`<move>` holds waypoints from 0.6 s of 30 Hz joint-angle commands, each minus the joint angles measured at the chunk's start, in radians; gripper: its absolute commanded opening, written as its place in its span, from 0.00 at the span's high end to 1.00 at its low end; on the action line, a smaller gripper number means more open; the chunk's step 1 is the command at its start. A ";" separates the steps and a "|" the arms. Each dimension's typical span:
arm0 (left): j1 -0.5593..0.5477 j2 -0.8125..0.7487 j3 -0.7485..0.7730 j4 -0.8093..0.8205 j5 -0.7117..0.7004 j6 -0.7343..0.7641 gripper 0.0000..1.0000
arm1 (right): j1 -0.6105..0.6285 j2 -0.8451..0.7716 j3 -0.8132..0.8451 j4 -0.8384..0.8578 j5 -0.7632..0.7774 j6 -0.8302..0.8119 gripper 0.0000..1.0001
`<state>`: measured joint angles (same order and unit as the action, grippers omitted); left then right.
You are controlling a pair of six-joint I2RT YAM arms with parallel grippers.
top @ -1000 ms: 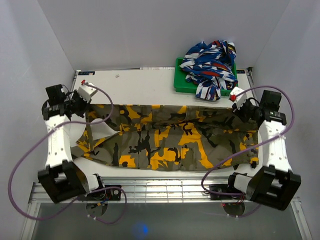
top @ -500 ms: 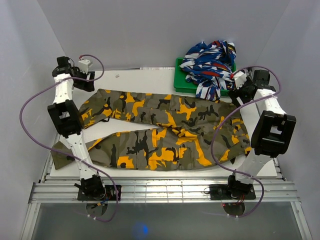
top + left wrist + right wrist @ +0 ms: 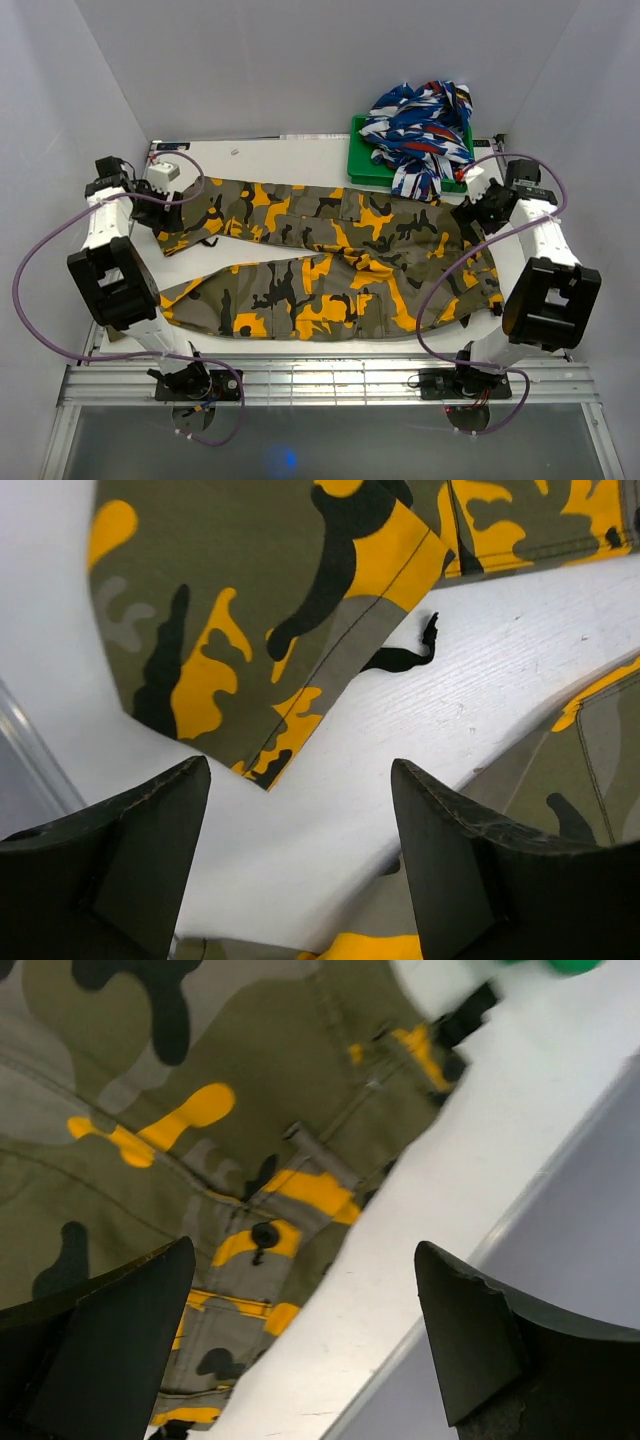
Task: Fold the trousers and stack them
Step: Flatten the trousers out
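Note:
The camouflage trousers [image 3: 330,265] lie flat across the white table, legs to the left and waist to the right. My left gripper [image 3: 173,203] hovers open just above the far leg's cuff [image 3: 250,610], with bare table between its fingers [image 3: 150,860]. A loose black cord [image 3: 405,658] lies beside that cuff. My right gripper [image 3: 468,210] stands open above the far corner of the waistband [image 3: 200,1110], near a black button [image 3: 265,1232]. Neither gripper [image 3: 300,768] [image 3: 305,1252] holds anything.
A green bin [image 3: 362,168] at the back right holds a heap of blue, white and red cloth [image 3: 420,120], close to the right gripper. White walls close in on three sides. A metal rail [image 3: 320,378] runs along the near edge.
Both grippers have opened and let go of the trousers. The cloth was carried toward the back and now lies spread with its legs apart. Both arms have come down slightly.

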<state>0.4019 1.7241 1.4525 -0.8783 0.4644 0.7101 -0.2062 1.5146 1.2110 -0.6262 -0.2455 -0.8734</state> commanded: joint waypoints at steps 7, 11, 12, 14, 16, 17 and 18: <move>-0.077 0.115 -0.127 0.173 -0.055 0.123 0.19 | 0.004 0.157 -0.059 -0.017 -0.002 0.033 0.02; -0.109 0.155 -0.159 0.251 -0.119 0.123 0.19 | -0.007 0.213 -0.100 0.026 0.066 0.028 0.00; -0.112 0.163 -0.167 0.283 -0.134 0.121 0.21 | -0.021 0.222 -0.113 0.032 0.072 0.027 0.00; -0.120 0.175 -0.197 0.301 -0.164 0.146 0.25 | -0.041 0.240 -0.120 0.040 0.097 0.014 0.00; -0.127 0.178 -0.224 0.317 -0.188 0.166 0.43 | -0.077 0.259 -0.117 0.042 0.113 0.004 0.04; -0.129 0.178 -0.243 0.323 -0.211 0.186 0.48 | -0.094 0.265 -0.113 0.042 0.124 -0.012 0.04; -0.130 0.178 -0.251 0.323 -0.217 0.192 0.53 | -0.128 0.271 -0.108 0.042 0.130 -0.021 0.04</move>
<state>0.2749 1.8965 1.2514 -0.6125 0.3271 0.8421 -0.2653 1.7622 1.0969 -0.6052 -0.1825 -0.8562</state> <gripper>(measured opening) 0.521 0.962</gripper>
